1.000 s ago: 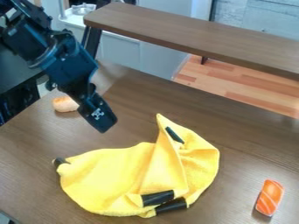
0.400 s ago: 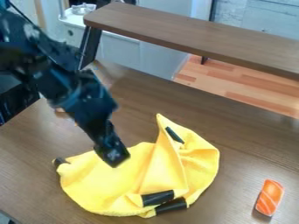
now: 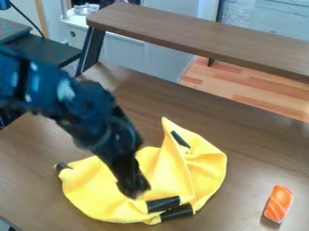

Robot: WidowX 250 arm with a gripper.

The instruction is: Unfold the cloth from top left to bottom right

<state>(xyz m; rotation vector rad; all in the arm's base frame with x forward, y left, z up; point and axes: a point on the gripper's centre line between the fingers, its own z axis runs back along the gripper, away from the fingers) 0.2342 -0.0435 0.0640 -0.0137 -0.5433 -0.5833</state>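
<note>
Claw [image 3: 133, 188] hangs over the yellow cloth [image 3: 88, 189], near two black patches [image 3: 163, 204].

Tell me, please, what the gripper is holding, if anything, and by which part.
Nothing; the gripper is over the yellow cloth.

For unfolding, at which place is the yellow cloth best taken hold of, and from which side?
Probably by the higher black patch at the front of the yellow cloth, from above and the picture's left, where the end effector hangs. This patch seems to lie on a folded layer, over the lower black patch, so it may lift separately.
</note>
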